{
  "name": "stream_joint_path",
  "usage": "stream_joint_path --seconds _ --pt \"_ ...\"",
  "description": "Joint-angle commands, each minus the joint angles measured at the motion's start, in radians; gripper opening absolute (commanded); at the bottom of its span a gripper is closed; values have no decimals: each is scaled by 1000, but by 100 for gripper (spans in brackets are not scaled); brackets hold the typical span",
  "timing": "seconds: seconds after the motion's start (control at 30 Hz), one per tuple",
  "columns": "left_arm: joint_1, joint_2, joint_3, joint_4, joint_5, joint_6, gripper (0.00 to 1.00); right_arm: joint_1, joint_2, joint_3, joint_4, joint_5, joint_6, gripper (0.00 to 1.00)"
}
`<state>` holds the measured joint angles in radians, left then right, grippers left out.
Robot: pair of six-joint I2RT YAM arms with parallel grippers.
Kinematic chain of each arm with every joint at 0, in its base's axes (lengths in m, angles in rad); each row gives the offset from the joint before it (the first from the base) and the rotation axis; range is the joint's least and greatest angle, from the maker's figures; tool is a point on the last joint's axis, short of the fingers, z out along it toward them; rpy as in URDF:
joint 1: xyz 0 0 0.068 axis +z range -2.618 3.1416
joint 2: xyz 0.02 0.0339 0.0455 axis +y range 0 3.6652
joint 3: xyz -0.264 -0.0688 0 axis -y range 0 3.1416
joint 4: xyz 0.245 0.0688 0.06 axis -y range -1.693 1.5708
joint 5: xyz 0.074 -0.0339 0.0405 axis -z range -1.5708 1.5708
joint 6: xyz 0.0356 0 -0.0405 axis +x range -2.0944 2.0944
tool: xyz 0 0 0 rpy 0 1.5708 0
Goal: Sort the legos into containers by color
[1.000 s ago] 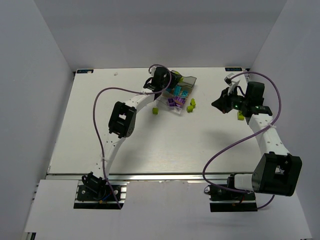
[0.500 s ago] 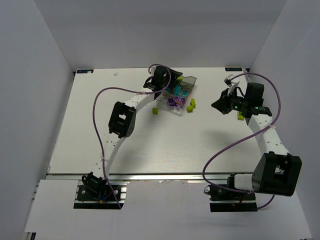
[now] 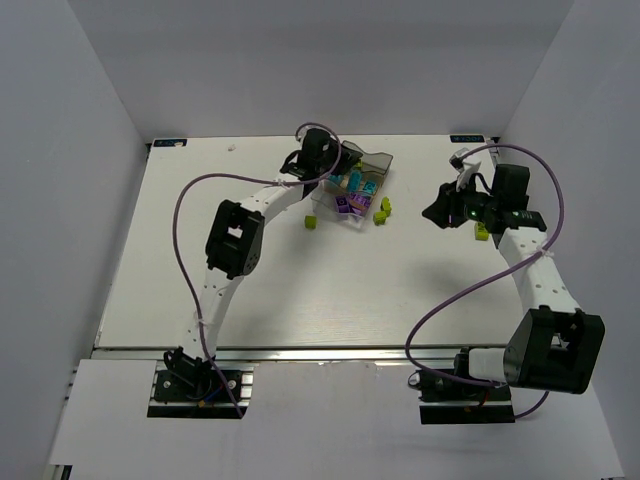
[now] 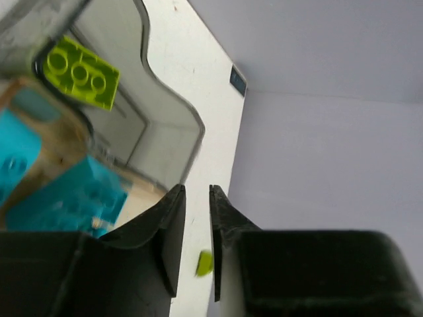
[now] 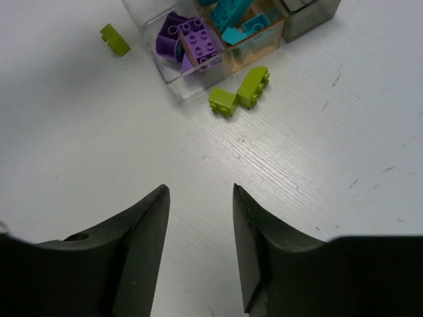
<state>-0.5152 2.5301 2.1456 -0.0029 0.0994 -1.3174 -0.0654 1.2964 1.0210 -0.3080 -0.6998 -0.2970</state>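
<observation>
The clear three-part tray [image 3: 372, 160] stands at the back middle of the table. Its smoky wavy-edged end [image 4: 192, 132] holds a lime lego [image 4: 82, 71], the middle part cyan legos [image 4: 66, 195], the clear end purple ones [image 5: 192, 41]. My left gripper [image 4: 197, 191] hovers over the tray [image 4: 106, 36], its jaws nearly together with nothing between them. A blurred lime piece [image 4: 203, 263] shows through the gap. My right gripper [image 5: 200, 189] stands open and empty above bare table right of the tray [image 5: 192, 86]. Loose lime legos [image 5: 253, 86] [image 5: 223, 102] [image 5: 115, 39] lie around the tray.
Another lime lego [image 3: 482, 232] lies on the table beside the right arm's wrist. Purple cables loop over both arms. Grey walls close in the table on three sides.
The left arm's elbow has swung left while its gripper stayed over the tray and closed. The right gripper's jaws have opened.
</observation>
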Motion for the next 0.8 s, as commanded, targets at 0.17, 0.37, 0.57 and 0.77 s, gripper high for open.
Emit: stream_joint_path --seconds 0.17,0.37,0.57,0.77 --pt "-2 -573 -363 -40 68 413 30 -8 102 203 -251 358 -62 65" --pt "7 -969 -878 -58 -30 569 82 -25 242 281 -384 613 -74 74" --pt "50 -1330 -1215 -100 -145 573 95 -94 374 382 -497 695 -108 85" --pt "53 -1498 -1392 -163 -164 569 95 -148 536 554 -545 737 -82 89"
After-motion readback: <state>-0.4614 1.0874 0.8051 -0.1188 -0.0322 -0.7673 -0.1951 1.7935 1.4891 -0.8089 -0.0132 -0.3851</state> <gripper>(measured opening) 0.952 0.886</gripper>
